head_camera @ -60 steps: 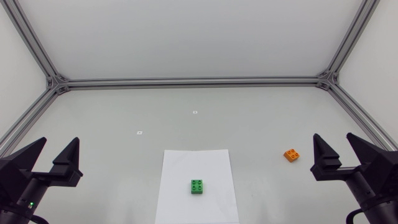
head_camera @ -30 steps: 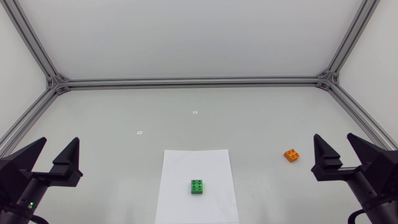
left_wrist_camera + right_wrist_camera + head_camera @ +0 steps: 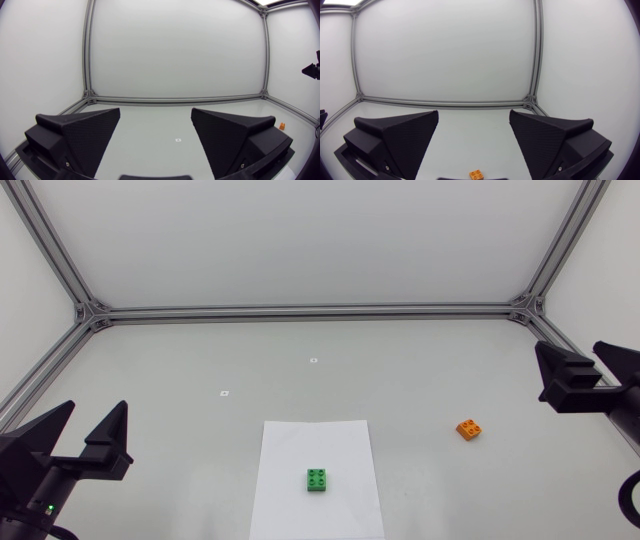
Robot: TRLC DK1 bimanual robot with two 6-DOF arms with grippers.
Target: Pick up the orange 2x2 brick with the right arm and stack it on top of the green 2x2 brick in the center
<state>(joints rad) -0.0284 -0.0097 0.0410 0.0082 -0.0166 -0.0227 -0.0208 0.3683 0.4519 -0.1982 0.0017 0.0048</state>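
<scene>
The orange 2x2 brick [image 3: 468, 429] lies on the table right of centre, studs up. A green 2x2 brick [image 3: 317, 479] sits on a white paper sheet [image 3: 300, 440] in the middle front. My right gripper [image 3: 568, 348] hangs open and empty at the right edge, apart from the orange brick. In the right wrist view the orange brick [image 3: 476, 174] lies low between the open fingers [image 3: 395, 137] of the right gripper [image 3: 473, 120]. My left gripper [image 3: 96, 408] stands open and empty at the front left. The left wrist view shows the left gripper [image 3: 155, 117] open and the orange brick [image 3: 282, 126] far off.
An aluminium frame [image 3: 310, 311] borders the table at the back and sides. Two small white markers [image 3: 313, 360] lie on the grey surface behind the paper. My right gripper [image 3: 312, 70] shows small at the far side in the left wrist view.
The right gripper has moved away from the front edge towards the back right and now stands to the right of the orange brick. Left arm and both bricks are unchanged.
</scene>
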